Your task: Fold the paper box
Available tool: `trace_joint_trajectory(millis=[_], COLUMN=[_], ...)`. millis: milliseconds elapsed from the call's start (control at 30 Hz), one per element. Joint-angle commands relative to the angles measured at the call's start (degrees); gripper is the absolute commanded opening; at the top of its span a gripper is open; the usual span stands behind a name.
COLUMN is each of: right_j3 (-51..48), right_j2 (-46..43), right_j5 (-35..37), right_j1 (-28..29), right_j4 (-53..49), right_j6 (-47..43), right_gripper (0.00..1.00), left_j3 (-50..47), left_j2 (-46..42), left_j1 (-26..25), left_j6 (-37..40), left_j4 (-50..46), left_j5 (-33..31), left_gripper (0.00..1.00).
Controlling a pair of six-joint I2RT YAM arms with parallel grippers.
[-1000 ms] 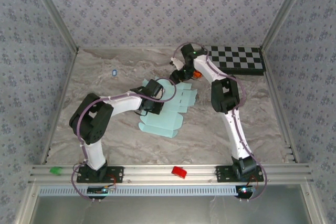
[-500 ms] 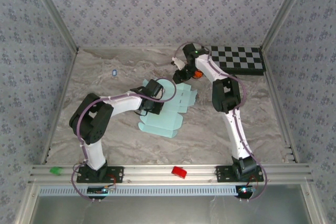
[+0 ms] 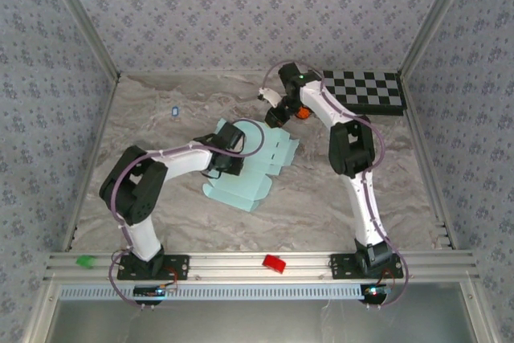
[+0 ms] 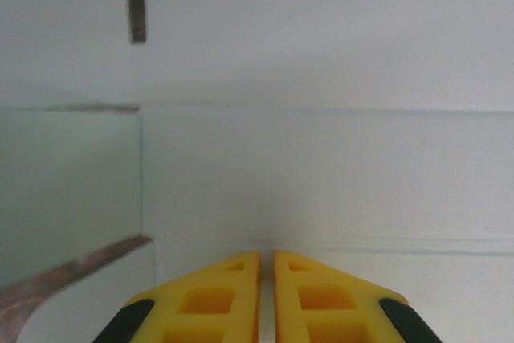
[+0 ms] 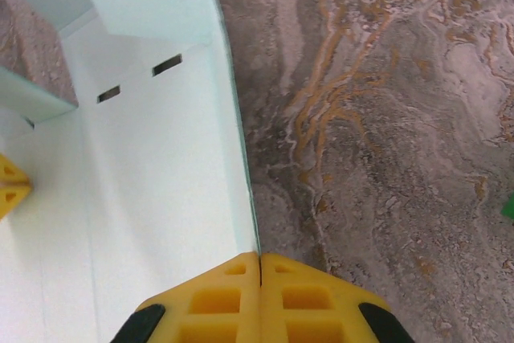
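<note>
A small red block [image 3: 275,263] sat on the near rail [image 3: 217,260]. Beyond it, the paper box [image 3: 245,186] (a flat, pale aqua sheet) lay in the middle of the table [image 3: 321,198]. The left tool [image 4: 266,255] hung over the sheet, closed to a sliver on nothing. Farther on, the right tool [image 5: 259,256] was clenched on the sheet's far edge. A checkerboard [image 3: 365,90] lay at the back right.

Checkerboard [image 3: 363,91] at the far right corner; red block [image 3: 275,263] and green piece [image 3: 83,261] on the near rail [image 3: 217,259].
</note>
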Motion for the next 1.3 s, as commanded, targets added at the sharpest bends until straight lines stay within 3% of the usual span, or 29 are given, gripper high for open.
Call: trace_joint_trajectory(millis=[0, 267, 633, 900, 1000, 1133, 1267], right_j3=[-2.25, -10.05, -24.69, -31.2, -32.78, -35.22, -39.1], right_j2=[-4.48, -10.61, -20.04, -23.71, -24.65, -25.8, -27.46], right_j5=[3.29, 9.18, 16.18, 20.67, 20.78, 22.15, 24.09], right_j1=[0.72, 1.91, 4.61, 6.49, 7.15, 8.18, 9.5], right_j4=[1.84, 10.49, 26.75, 33.26, 34.45, 37.04, 41.5], right_j6=[-4.28, -4.38, -3.43, -4.7, -5.1, -5.77, -7.23], right_gripper=[0.01, 0.0, 0.0, 0.0, 0.0, 0.0, 0.0], left_j3=[-3.22, -13.67, -16.99, -18.98, -19.34, -20.27, -21.7], left_j2=[-3.52, -11.87, -13.93, -16.42, -15.19, -13.11, -12.46], left_j1=[1.75, 6.53, 6.99, 7.46, 7.95, 8.4, 8.4], left_j6=[-3.94, -14.05, -18.49, -18.67, -18.57, -19.8, -22.03], left_j4=[-0.52, 8.47, 9.42, 10.26, 10.83, 12.43, 14.08], left_j5=[0.9, 6.03, 8.92, 9.08, 9.16, 9.09, 8.3], left_gripper=[0.16, 0.33, 0.27, 0.29, 0.26, 0.08, 0.0])
